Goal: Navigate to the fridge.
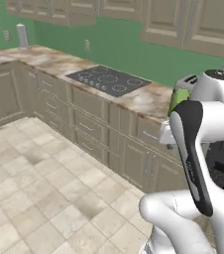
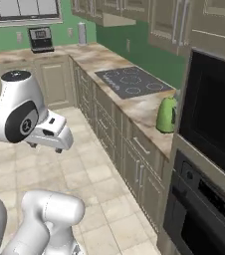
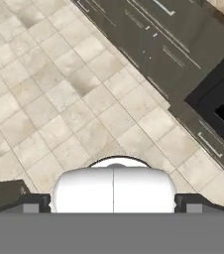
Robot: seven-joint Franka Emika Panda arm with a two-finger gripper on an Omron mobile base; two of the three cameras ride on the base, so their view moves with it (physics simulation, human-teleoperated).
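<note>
End effector [image 2: 58, 145] hangs over the floor beside the worktop [image 2: 134, 107]; whether its fingers are apart I cannot tell. No fridge appears among these cabinets. Judged heavy and rigid, it needs approaching, not gripping.

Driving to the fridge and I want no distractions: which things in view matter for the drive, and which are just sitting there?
For the job:
- tiled floor, the ground to drive over
- cabinet run, an edge to steer clear of

Just lying about:
- cooktop
- green kettle
- coffee machine
- built-in oven
</note>
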